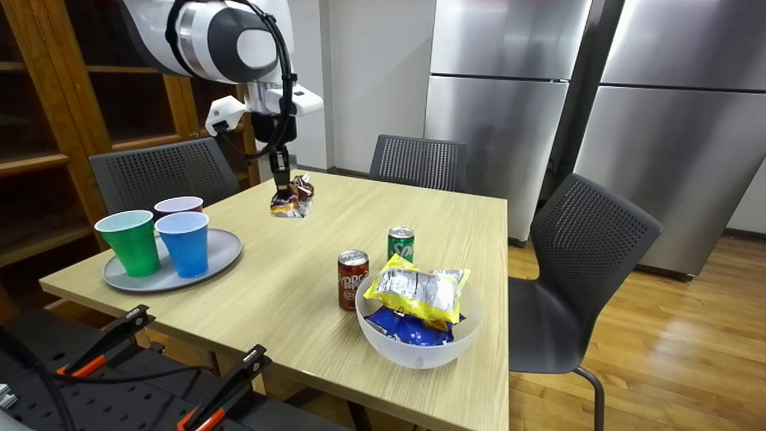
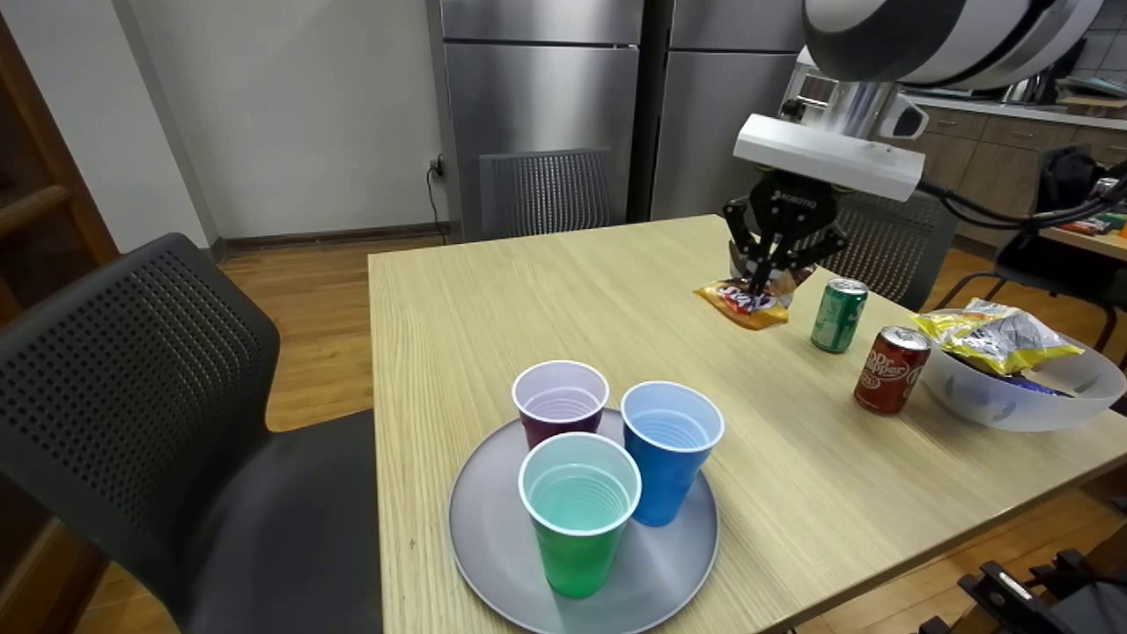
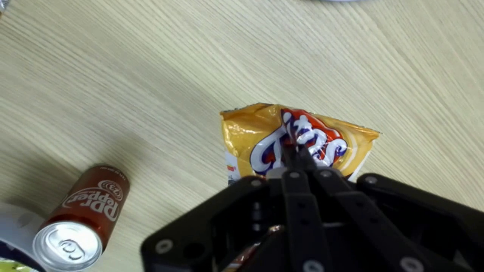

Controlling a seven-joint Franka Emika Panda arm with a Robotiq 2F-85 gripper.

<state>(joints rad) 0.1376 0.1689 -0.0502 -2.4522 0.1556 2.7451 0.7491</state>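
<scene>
Where jaws almost meet, the gripper pinches a bag (orange; crinkled).

A green cup, blue cup and purple cup stand on a gray plate.

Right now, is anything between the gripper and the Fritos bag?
Nothing visible: the gripper is shut directly on the Fritos bag. The Dr Pepper can stands off to one side in the wrist view.

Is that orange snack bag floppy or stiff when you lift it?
The orange snack bag is probably floppy, because it looks creased around where the closed gripper pinches it. It might be slippery too, since its surface shines.
</scene>
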